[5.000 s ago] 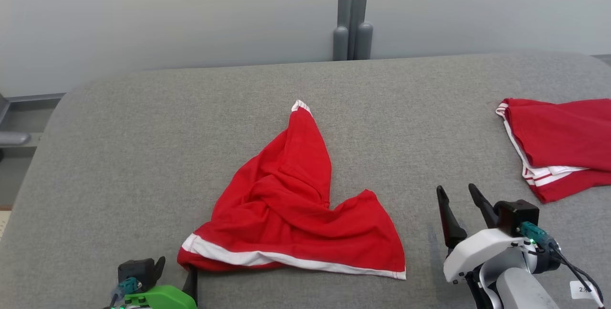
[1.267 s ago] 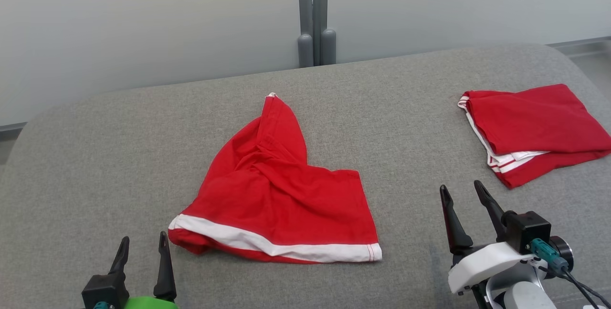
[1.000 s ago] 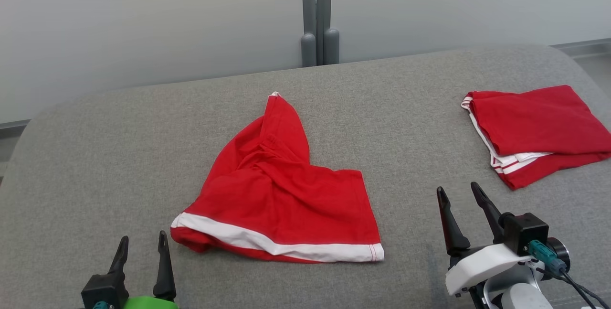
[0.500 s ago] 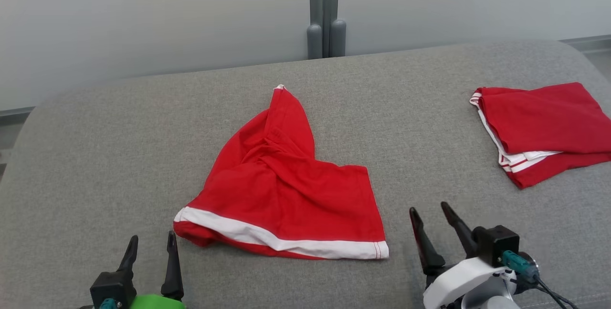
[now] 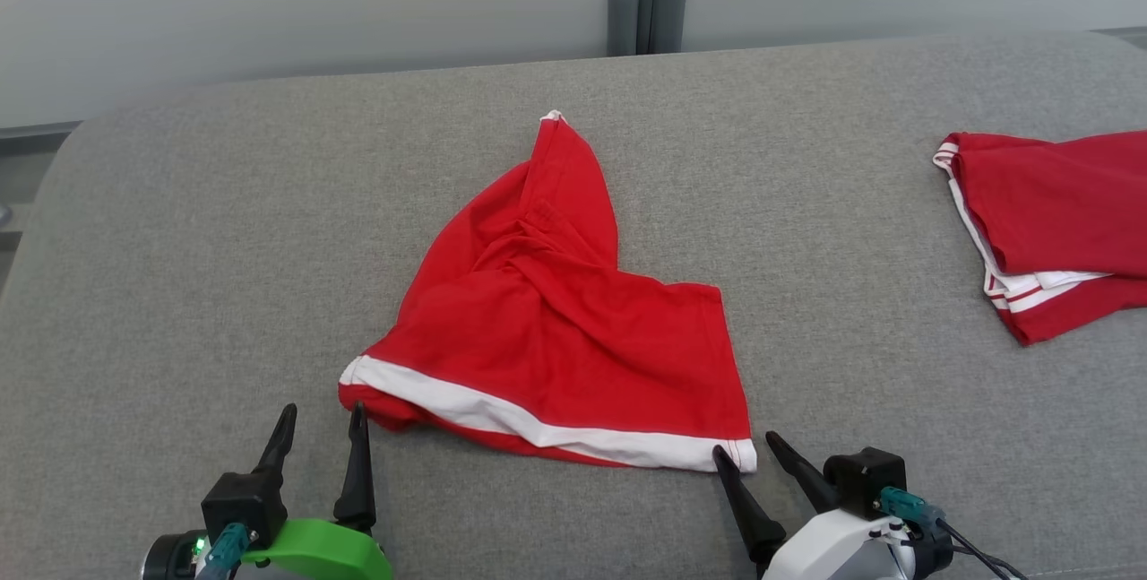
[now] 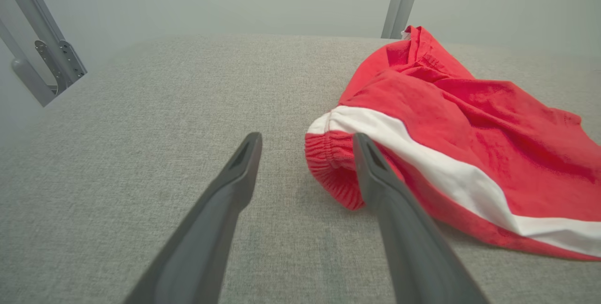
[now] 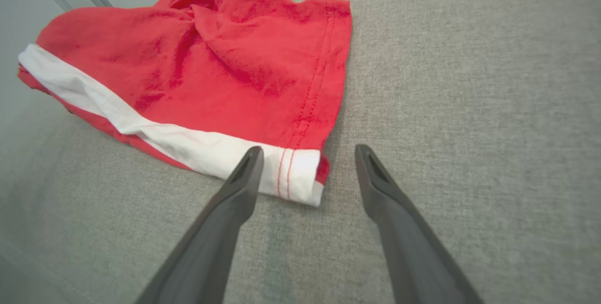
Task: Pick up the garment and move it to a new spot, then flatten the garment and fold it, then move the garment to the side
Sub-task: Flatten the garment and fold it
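Garment (image 5: 556, 329): red, lying crumpled mid-surface on the grey woven cushion (image 5: 179, 248), its apex pointing far and its broad edge near. The long axis of that near edge, marked by a white band (image 5: 538, 423), runs left to right and dips nearer at the right end. Left gripper (image 5: 323, 411) sits at the band's left corner, right gripper (image 5: 745, 447) at its right corner. Both are spread wide with nothing held. The wrist views put each corner inside the open jaws; contact cannot be told. Arms equally near.

Left corner gathered, ribbed, elastic-looking. Right corner flat, with a double-stitched hem. Cloth is a soft knit, twisted into ridges centrally. Second red piece (image 5: 1048, 221), folded, far right, well apart.
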Tool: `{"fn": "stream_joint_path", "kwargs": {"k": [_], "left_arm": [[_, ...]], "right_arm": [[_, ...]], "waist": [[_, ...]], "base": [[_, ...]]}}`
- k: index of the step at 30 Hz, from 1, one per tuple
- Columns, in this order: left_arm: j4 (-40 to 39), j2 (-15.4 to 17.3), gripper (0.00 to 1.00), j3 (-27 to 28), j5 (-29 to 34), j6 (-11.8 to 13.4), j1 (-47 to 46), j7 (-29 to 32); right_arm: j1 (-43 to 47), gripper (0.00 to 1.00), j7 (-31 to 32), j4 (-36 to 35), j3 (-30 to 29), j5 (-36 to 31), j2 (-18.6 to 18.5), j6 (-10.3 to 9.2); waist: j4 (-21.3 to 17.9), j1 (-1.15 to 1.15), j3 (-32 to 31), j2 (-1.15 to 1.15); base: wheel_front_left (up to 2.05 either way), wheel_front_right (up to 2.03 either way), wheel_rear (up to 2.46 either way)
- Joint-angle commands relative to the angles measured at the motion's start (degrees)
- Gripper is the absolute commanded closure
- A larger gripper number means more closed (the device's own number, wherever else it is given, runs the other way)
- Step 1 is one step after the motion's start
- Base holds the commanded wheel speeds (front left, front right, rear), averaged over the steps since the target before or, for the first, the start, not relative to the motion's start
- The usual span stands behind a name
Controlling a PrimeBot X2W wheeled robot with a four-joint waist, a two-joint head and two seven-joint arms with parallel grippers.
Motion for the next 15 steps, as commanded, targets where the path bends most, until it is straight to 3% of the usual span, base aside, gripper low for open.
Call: {"fn": "stream_joint_path", "kwargs": {"k": [1,15], "left_arm": [[0.07,0.11,0.00,-0.07,-0.42,-0.22,-0.81,-0.16],[0.17,0.11,0.00,-1.21,-1.73,0.61,-1.71,-0.15]], "right_arm": [[-0.57,0.00,-0.24,0.31,0.46,0.76,-0.26,-0.07],[-1.36,0.02,-0.21,-0.43,4.70,3.90,-2.49,-0.07]], "waist": [[0.90,0.00,0.88,0.00],[1.05,0.00,1.82,0.00]], "base": [[0.00,0.00,0.00],[0.00,0.00,0.00]]}}
